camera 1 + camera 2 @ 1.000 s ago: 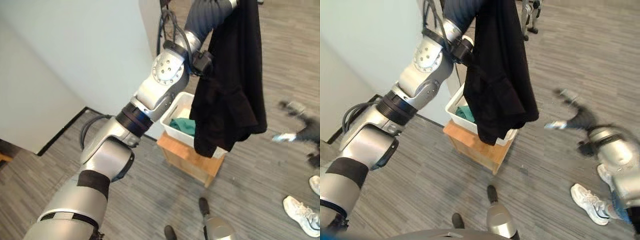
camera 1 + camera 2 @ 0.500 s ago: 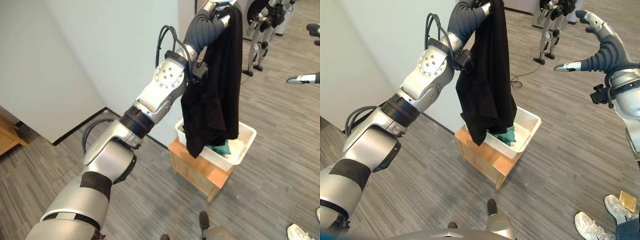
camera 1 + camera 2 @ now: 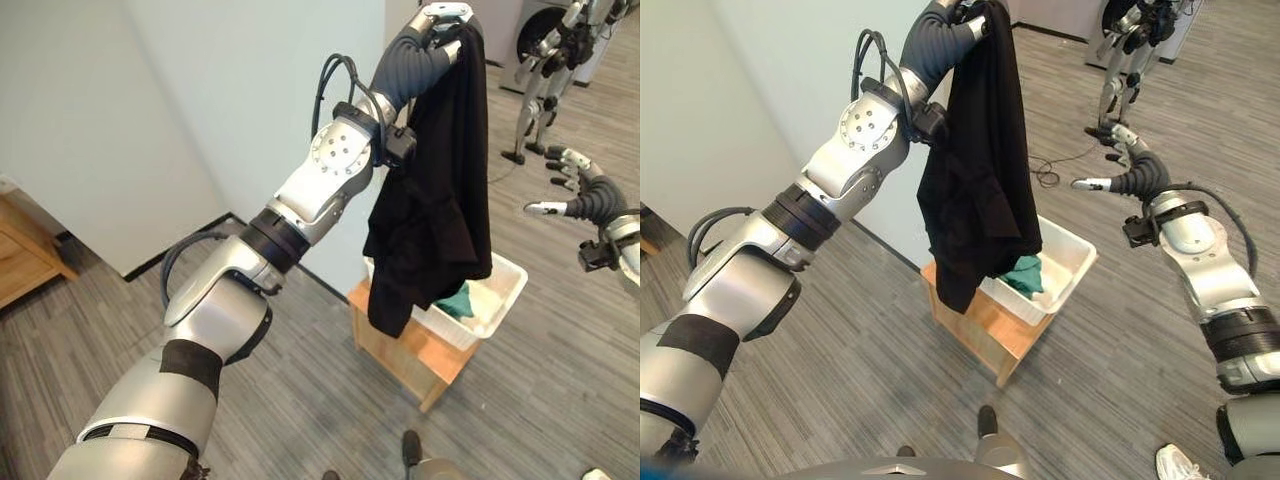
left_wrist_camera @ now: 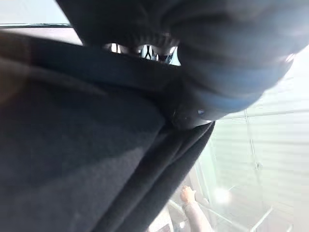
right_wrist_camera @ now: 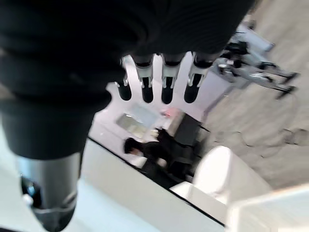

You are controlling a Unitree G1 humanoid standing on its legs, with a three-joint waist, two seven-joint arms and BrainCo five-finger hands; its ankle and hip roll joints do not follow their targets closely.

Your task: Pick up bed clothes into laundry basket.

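High up, left hand [image 3: 440,18] apparently gripping black garment [image 3: 430,220] over white basket [image 3: 505,285]; right hand [image 3: 1120,160] open, empty.

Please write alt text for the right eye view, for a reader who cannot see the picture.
The robot's left hand, raised high, grips a black garment that hangs down over a white laundry basket on a small wooden stand. A green cloth lies in the basket. The right hand is held open beside it, holding nothing.
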